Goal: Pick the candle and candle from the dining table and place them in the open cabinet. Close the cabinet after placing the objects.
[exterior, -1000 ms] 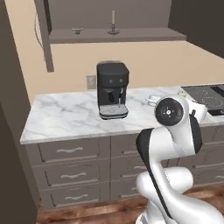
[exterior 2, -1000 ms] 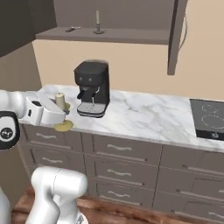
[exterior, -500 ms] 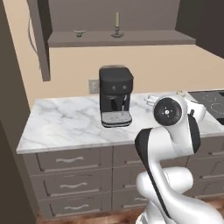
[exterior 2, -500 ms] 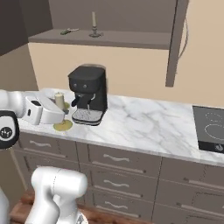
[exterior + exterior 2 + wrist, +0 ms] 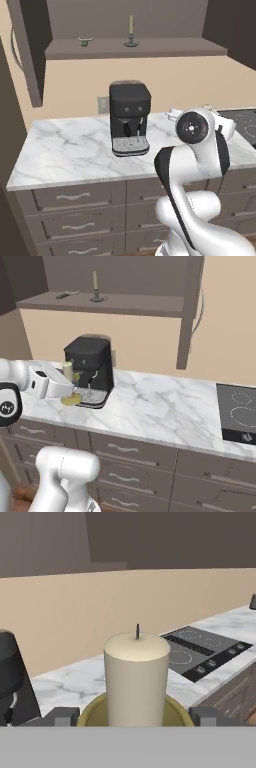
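Observation:
My gripper [image 5: 70,389] is shut on a pale cream candle [image 5: 67,371] that stands upright in a yellowish dish [image 5: 71,400], above the counter just left of the coffee machine. In the hand view this candle [image 5: 136,677] rises between the fingertips [image 5: 60,716], with the gripper [image 5: 132,718] at its dish. Its top [image 5: 207,107] peeks out behind my arm. An olive-beige candle [image 5: 131,31] [image 5: 95,286] on a dark dish stands on the open cabinet's shelf [image 5: 165,49] [image 5: 140,304]. The dining table is out of view.
A small green-handled utensil lies on the shelf beside the candle. The cabinet door [image 5: 29,50] [image 5: 192,306] hangs open. A black coffee machine [image 5: 129,118] [image 5: 90,370] stands on the marble counter [image 5: 65,150] [image 5: 160,411], a cooktop [image 5: 237,413] [image 5: 200,649] to the right.
The base has driven, so the whole scene has shifted and the counter and cabinet look slightly nearer. The cream candle stays in the gripper.

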Controlling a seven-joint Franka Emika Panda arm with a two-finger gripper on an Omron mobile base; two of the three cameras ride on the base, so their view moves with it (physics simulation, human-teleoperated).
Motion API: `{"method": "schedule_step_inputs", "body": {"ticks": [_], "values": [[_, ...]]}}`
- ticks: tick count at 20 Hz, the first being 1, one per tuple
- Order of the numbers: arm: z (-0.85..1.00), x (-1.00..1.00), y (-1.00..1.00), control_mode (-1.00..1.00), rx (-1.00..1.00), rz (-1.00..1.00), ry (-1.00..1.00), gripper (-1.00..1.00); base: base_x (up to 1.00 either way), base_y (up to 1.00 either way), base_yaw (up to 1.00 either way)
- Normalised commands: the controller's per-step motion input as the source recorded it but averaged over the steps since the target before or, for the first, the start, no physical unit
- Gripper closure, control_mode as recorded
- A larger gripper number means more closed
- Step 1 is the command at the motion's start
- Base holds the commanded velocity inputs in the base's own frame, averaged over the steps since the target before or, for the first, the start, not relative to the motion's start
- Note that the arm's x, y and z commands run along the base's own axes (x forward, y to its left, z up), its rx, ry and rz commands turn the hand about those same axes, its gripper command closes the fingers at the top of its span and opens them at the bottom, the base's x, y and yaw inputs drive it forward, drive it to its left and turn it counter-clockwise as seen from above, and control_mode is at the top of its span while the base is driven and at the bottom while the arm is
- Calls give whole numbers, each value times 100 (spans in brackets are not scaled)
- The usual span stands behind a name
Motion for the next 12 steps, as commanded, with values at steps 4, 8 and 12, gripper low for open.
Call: {"method": "schedule_step_inputs", "body": {"ticks": [4,8,12], "values": [[0,0,0,100,0,0,0,100,56,-25,0],[0,0,0,100,0,0,0,100,53,-20,0],[0,0,0,100,0,0,0,100,47,-17,0]]}}
